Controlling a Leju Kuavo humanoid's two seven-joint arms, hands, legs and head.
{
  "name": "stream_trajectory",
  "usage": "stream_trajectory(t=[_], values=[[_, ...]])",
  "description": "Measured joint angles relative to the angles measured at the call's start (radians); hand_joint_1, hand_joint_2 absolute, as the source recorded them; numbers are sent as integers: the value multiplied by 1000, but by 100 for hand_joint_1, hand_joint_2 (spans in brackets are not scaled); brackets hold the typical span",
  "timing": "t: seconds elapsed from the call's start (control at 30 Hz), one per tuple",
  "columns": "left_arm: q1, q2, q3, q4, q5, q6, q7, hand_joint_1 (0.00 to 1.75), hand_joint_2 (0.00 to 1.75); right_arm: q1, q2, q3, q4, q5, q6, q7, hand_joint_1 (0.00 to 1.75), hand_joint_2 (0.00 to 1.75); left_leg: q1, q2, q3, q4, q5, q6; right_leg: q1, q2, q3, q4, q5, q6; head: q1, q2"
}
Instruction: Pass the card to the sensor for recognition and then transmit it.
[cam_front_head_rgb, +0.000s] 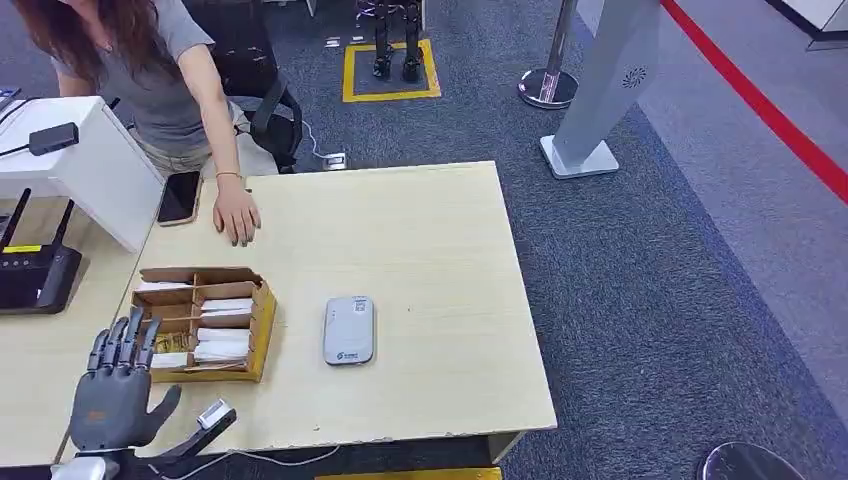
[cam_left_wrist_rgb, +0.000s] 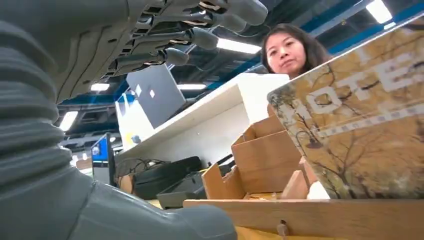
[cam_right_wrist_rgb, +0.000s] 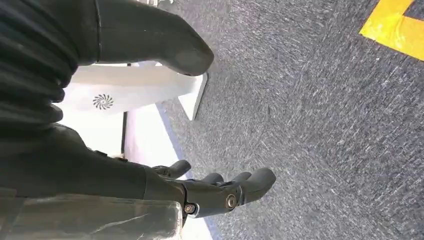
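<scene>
Left hand (cam_front_head_rgb: 112, 395): held empty, fingers spread, beside cardboard box (cam_front_head_rgb: 203, 322) of cards (cam_front_head_rgb: 222, 347) on tabletop (cam_front_head_rgb: 420, 260). Sensor (cam_front_head_rgb: 348, 330): laid right of box. Right hand (cam_right_wrist_rgb: 220, 192): hung empty, fingers parted, over carpet (cam_right_wrist_rgb: 320, 125).

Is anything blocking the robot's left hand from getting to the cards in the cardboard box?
Nothing visible does. The left hand is raised at the near left end of the cardboard box, holding nothing, and the white cards lie uncovered in the open-topped compartments. The person's hand rests on the table, farther back.
</scene>
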Motion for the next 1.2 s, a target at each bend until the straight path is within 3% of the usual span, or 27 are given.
stream_trajectory(t=[1.2], values=[[-1,33,-58,0,-3,27,-41,0,175,-3,0,-1,0,10,13,-17,0,175,0,0,0,0,0,0,0,0,0,0,0,0,0,0]])
